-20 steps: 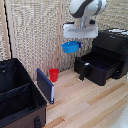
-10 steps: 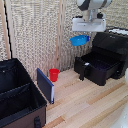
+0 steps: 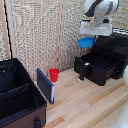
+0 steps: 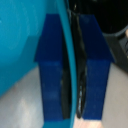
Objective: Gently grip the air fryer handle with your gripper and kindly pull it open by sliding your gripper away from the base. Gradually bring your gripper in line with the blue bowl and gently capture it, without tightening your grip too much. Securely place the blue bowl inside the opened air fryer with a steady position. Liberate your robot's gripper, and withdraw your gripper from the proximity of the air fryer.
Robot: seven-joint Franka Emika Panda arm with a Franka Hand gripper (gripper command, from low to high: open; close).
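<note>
The black air fryer [image 3: 114, 50] stands at the exterior view's right with its drawer basket [image 3: 97, 67] pulled out and open on top. The short black handle [image 3: 82, 74] sticks out of the drawer's front. My gripper [image 3: 90, 38] hangs from the white arm, shut on the rim of the blue bowl [image 3: 86, 43], which it holds in the air above the drawer's front corner. In the wrist view the blue fingertips [image 4: 52, 70] pinch the thin rim of the blue bowl [image 4: 22, 45] between them.
A red cup [image 3: 54, 75] stands on the wooden table [image 3: 90, 105] left of the drawer. A flat dark-blue panel [image 3: 45, 85] leans by a black fabric case [image 3: 17, 95] at the exterior view's left. A woven screen stands behind.
My gripper has carried the blue bowl toward the exterior view's right, closer to the air fryer and over the drawer's corner. The grip on the rim is unchanged.
</note>
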